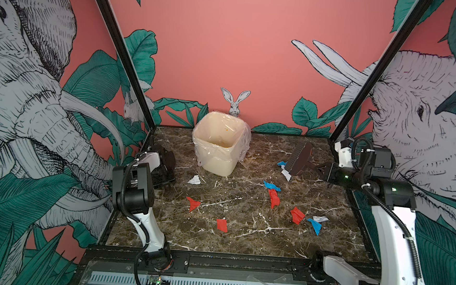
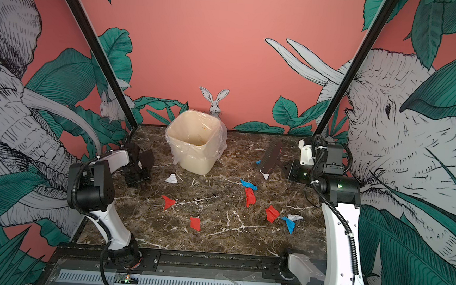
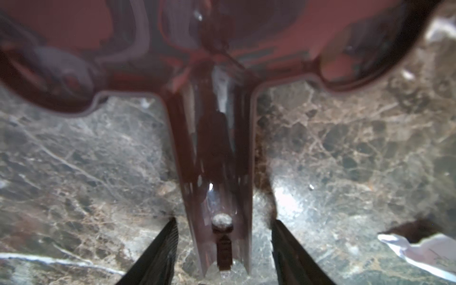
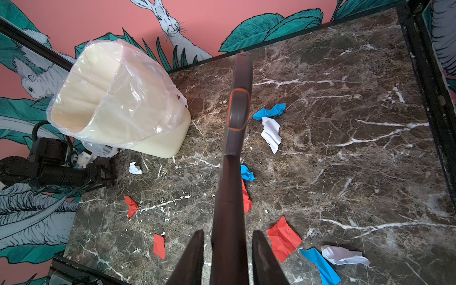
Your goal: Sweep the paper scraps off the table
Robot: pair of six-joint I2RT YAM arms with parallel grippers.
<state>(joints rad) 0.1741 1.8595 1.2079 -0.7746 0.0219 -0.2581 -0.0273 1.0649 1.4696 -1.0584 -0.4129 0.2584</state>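
Looking down in both top views, seeing paper scraps strewn over the middle and right of the tabletop, short of its black-framed edges; bin by the far edge; bare marble along the near edge. Left wrist: left jaws released, straddling dustpan handle, gaps either side. Right wrist: right jaws clenched on brush handle, scraps on both sides.

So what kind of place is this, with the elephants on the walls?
Probably a robot practice booth, not a real room. Two robot arms stand at a marble table inside a black frame, one holding a brush. The jungle walls are printed pictures, and paper scraps lie scattered by a bin.
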